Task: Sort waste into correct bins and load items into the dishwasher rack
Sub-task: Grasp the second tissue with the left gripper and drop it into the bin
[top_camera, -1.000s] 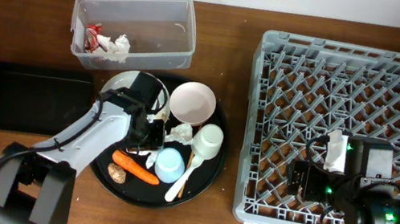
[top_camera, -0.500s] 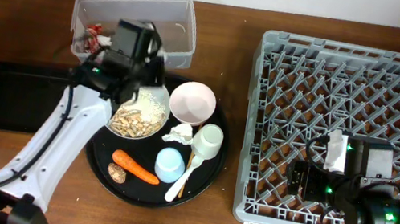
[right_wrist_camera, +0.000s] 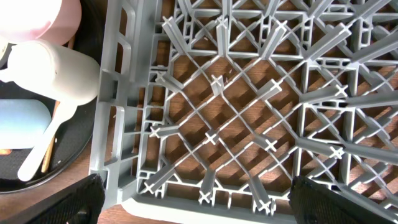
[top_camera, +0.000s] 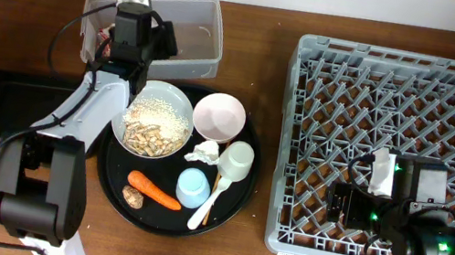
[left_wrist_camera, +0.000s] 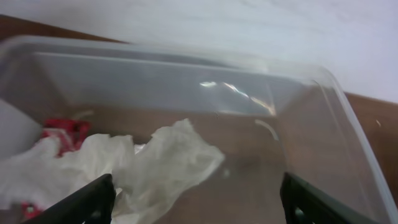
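My left gripper (top_camera: 137,20) hangs over the clear plastic bin (top_camera: 188,33), open, letting go of a crumpled white tissue. In the left wrist view the gripper (left_wrist_camera: 196,202) looks down on crumpled white tissue (left_wrist_camera: 168,162) and a red wrapper (left_wrist_camera: 62,132) lying in the bin (left_wrist_camera: 336,124). My right gripper (top_camera: 340,202) stands open over the front left part of the grey dishwasher rack (top_camera: 309,86), holding nothing. The right wrist view shows that gripper (right_wrist_camera: 199,199) above the rack's grid (right_wrist_camera: 118,124).
The round black tray (top_camera: 237,208) holds a bowl of food scraps (top_camera: 155,120), a pink bowl (top_camera: 218,115), a crumpled tissue (top_camera: 203,151), a white cup (top_camera: 238,160), a blue cup (top_camera: 192,186), a spoon (top_camera: 210,203) and a carrot (top_camera: 154,190). A black rectangular bin (top_camera: 26,112) lies at left.
The left arm swung from the round tray up to the clear bin, and its jaws opened there. The right arm has not moved.
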Robot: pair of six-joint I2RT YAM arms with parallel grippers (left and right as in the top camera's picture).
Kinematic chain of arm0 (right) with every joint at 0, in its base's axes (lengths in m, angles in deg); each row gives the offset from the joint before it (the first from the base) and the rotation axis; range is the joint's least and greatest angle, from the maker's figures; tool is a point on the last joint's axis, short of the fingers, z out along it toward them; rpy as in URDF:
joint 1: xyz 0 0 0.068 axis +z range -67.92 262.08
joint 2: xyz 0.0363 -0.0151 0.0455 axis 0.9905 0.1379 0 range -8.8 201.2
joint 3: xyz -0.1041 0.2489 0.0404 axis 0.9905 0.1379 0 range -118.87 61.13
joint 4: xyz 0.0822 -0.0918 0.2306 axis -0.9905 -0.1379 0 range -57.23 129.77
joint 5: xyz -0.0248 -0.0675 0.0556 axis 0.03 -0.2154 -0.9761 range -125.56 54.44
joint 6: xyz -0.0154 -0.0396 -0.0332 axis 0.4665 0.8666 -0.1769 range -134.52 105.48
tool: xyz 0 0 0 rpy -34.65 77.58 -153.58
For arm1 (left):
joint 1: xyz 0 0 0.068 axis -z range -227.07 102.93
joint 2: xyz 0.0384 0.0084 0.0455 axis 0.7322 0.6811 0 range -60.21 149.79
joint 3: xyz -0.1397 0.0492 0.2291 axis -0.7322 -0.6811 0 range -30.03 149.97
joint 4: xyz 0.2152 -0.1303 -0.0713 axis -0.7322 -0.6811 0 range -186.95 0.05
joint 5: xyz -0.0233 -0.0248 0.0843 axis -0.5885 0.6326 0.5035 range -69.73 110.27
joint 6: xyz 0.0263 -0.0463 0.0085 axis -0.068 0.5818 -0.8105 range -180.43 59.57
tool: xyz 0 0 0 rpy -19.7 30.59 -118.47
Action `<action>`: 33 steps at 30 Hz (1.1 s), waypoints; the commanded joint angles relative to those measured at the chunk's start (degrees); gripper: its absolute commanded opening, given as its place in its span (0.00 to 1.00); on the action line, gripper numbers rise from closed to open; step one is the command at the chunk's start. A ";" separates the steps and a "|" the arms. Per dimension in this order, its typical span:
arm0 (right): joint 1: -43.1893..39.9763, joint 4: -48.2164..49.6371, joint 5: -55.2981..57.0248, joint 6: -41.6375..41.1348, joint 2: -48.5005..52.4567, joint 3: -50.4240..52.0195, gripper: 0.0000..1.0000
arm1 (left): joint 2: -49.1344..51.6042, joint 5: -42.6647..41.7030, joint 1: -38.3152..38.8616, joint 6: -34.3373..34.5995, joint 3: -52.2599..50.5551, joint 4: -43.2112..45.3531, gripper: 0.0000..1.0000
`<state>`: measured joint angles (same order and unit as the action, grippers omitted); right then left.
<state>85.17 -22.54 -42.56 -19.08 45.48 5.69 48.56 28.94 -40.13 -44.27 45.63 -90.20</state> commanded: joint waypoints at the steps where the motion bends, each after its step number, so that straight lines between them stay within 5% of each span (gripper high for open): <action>1: -0.11 0.09 -0.50 -0.39 -0.33 -0.63 0.98 | -0.31 -7.67 -0.72 -0.94 0.90 -3.06 0.87; 4: -0.13 0.09 -0.50 -0.42 -0.33 -0.63 0.98 | -0.59 -8.37 -0.96 -4.33 0.90 -2.19 0.99; 5: -0.11 0.11 -0.50 -0.42 -0.33 -0.63 0.99 | -1.11 -16.17 -1.20 -6.56 0.92 -0.26 0.99; 6: -0.11 0.15 -0.50 -0.39 -0.28 -0.63 0.98 | -1.53 -14.78 -1.09 -13.31 1.29 -0.96 0.99; 8: -0.11 0.09 -0.52 -0.42 -0.28 -0.63 0.98 | -2.29 -7.15 -0.72 -11.50 1.46 -2.38 0.99; 9: -0.11 0.24 -0.50 -0.42 -0.26 -0.63 0.98 | -2.86 3.72 0.48 -23.10 1.55 -4.76 0.99; 10: -0.11 0.24 -0.52 -0.42 -0.28 -0.63 0.98 | -3.34 9.49 0.74 -17.42 1.55 -6.45 0.99; 11: -0.11 0.26 -0.50 -0.42 -0.26 -0.63 0.98 | -3.37 1.57 0.92 -18.47 1.55 -6.60 0.99; 12: -0.11 0.48 -0.52 -0.42 -0.17 -0.63 0.98 | -4.28 7.06 0.79 -25.99 1.66 -7.50 0.99; 13: -0.11 0.20 -0.52 -0.42 -0.17 -0.63 0.98 | -4.76 -3.80 -0.44 -7.30 1.66 -6.49 0.99; 14: -0.13 0.22 -0.50 -0.42 -0.11 -0.63 0.98 | -5.01 -14.64 -1.62 -13.97 1.68 -4.61 0.99; 15: -0.11 -0.15 -0.52 -0.42 -0.13 -0.63 0.98 | -5.73 -24.81 -3.45 -3.41 1.68 -1.14 0.99; 16: -0.11 -0.02 -0.50 -0.42 -0.11 -0.61 0.98 | -5.25 -26.18 -4.20 -8.59 1.90 1.53 0.99; 17: -0.11 -0.11 -0.52 -0.42 -0.13 -0.61 0.98 | -6.23 -15.87 -5.16 -4.22 2.10 -1.51 0.99; 18: -0.11 -0.33 -0.52 -0.42 -0.11 -0.61 0.98 | -6.25 2.93 -4.33 0.94 2.54 -6.38 0.99; 19: -0.11 -0.33 -0.52 -0.42 -0.07 -0.61 0.98 | -6.43 20.59 -2.99 -8.33 3.37 -12.31 0.99; 20: -0.11 -0.33 -0.52 -0.42 -0.07 -0.61 0.99 | -6.45 17.05 -2.62 -5.70 3.37 -13.27 0.99; 21: -0.13 0.13 -0.52 -0.42 0.11 -0.61 0.98 | -6.49 -2.25 -2.71 -12.79 3.37 -13.33 0.99; 22: -0.11 0.42 -0.52 -0.42 0.20 -0.61 0.98 | -6.56 -39.69 -4.28 -23.89 3.37 -11.58 0.99; 23: -0.13 0.09 -0.52 -0.42 0.20 -0.61 0.98 | -5.90 -48.30 -5.01 -24.00 3.37 -7.78 0.99; 24: -0.11 -0.04 -0.52 -0.42 0.20 -0.61 0.98 | -5.73 -35.91 -5.25 -18.69 3.37 -3.98 0.99; 25: -0.11 -0.17 -0.52 -0.42 0.20 -0.61 0.98 | -6.45 3.78 -3.23 -1.51 3.41 -10.56 0.99; 26: -0.11 -0.11 -0.52 -0.42 0.20 -0.61 0.98 | -6.47 9.62 -1.44 2.84 3.41 -12.66 0.99; 28: -0.11 0.13 -0.52 -0.42 0.20 -0.61 0.98 | -7.04 -26.16 0.50 -31.85 3.41 -13.64 0.99; 30: -0.11 0.07 -0.52 -0.42 0.20 -0.61 0.98 | -6.97 -1.22 -0.11 -9.97 3.41 -11.89 0.99; 31: -0.11 0.07 -0.52 -0.42 0.20 -0.61 0.98 | -7.39 0.79 0.09 -7.41 3.41 -12.31 1.00; 33: -0.11 0.09 -0.52 -0.42 0.20 -0.61 0.98 | -9.92 -13.77 0.20 -11.87 3.41 -13.86 0.99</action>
<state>85.17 -22.60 -42.56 -19.08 45.81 5.65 42.64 21.42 -39.87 -57.32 48.82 -102.87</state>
